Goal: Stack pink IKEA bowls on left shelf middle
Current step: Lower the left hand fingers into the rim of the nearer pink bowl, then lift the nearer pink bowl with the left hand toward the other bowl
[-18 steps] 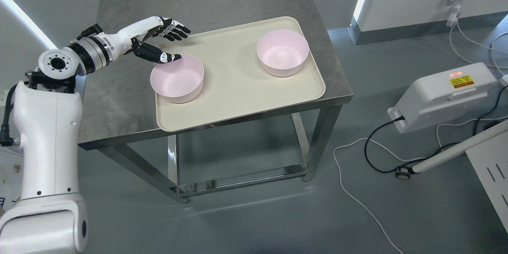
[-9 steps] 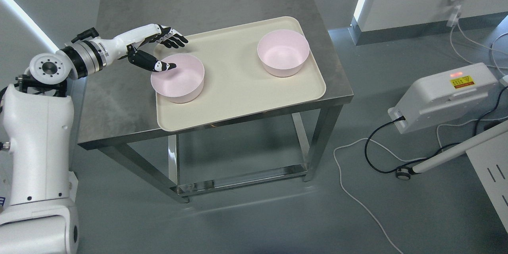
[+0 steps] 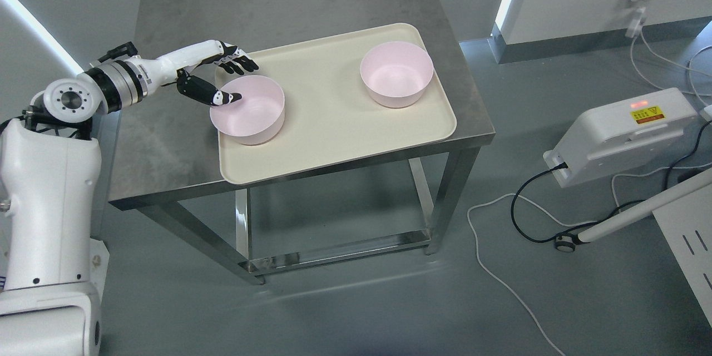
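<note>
Two pink bowls stand upright and apart on a cream tray (image 3: 334, 128) on a steel table. The left bowl (image 3: 250, 114) is at the tray's left side, the right bowl (image 3: 396, 75) at its far right part. My left hand (image 3: 231, 79) reaches in from the left over the left bowl's far-left rim. Its thumb (image 3: 214, 95) dips inside the bowl and the fingers (image 3: 239, 62) stretch out beyond the rim, spread and holding nothing. The right arm does not show.
The steel table (image 3: 167, 139) has bare surface left of and behind the tray. On the floor at the right lie a white box device (image 3: 623, 133), cables (image 3: 500, 267) and a white bar (image 3: 639, 211). A wall corner stands at the back right.
My left hand has drawn back to the left and come lower, from above the left bowl's far rim to its left rim, with the thumb now inside. The bowls have hardly moved.
</note>
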Robot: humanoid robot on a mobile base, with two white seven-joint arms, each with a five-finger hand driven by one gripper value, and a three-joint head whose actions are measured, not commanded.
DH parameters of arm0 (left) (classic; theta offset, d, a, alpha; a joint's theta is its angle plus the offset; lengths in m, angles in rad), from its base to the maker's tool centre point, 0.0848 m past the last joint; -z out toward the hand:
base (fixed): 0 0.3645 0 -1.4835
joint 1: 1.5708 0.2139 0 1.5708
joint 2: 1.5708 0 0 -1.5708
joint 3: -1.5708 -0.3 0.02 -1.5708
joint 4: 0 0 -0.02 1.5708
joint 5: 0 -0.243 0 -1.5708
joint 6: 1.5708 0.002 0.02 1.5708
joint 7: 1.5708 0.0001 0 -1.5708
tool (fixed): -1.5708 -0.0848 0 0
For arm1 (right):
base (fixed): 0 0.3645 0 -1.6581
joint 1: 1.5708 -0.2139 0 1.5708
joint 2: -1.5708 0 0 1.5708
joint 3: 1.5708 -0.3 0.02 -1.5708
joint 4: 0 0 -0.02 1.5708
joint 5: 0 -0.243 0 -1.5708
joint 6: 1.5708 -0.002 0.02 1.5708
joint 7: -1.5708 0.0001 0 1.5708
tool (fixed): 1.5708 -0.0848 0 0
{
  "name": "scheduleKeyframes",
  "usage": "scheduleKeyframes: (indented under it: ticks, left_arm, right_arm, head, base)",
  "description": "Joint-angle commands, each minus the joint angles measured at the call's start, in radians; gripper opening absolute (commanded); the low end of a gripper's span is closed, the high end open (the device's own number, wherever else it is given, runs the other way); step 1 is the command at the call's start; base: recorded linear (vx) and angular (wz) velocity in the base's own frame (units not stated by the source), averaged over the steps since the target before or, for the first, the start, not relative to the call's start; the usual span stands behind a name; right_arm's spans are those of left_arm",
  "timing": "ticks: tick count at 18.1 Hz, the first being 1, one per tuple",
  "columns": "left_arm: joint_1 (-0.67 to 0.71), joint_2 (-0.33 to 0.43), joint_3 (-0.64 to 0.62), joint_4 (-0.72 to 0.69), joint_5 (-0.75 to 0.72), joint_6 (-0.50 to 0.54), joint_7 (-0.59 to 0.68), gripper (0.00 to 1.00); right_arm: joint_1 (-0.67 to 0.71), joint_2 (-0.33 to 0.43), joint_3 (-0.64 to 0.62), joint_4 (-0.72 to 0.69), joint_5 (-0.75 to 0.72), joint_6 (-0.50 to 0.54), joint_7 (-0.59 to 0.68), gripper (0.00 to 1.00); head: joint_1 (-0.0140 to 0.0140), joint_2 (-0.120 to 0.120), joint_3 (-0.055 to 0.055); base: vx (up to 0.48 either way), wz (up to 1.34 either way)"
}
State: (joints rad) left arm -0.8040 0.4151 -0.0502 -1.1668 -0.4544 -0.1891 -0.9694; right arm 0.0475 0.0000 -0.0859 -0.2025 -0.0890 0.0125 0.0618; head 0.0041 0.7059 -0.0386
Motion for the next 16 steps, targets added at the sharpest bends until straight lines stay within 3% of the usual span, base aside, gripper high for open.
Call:
scheduleKeyframes:
  ticks: [1, 8, 16]
  left_arm:
    - [-0.009, -0.001, -0.085, -0.007, -0.033, -0.006, 0.029, 0.42]
    - [-0.001, -0.048, -0.111, -0.054, -0.035, -0.020, 0.020, 0.39]
    - [0.000, -0.032, -0.123, -0.050, -0.036, -0.085, 0.028, 0.15]
  right_arm:
    - [0.002, -0.017, 0.000, 0.000, 0.000, 0.000, 0.000, 1.00]
    - [0.000, -0.017, 0.000, 0.000, 0.000, 0.000, 0.000, 1.00]
    - [0.000, -0.017, 0.000, 0.000, 0.000, 0.000, 0.000, 1.00]
  head:
    - [0.0000, 0.000, 0.000]
    - [0.0000, 0.000, 0.000]
    - [0.0000, 0.000, 0.000]
  base:
    - [0.000, 0.00]
    - [0.000, 0.00]
    - [0.000, 0.00]
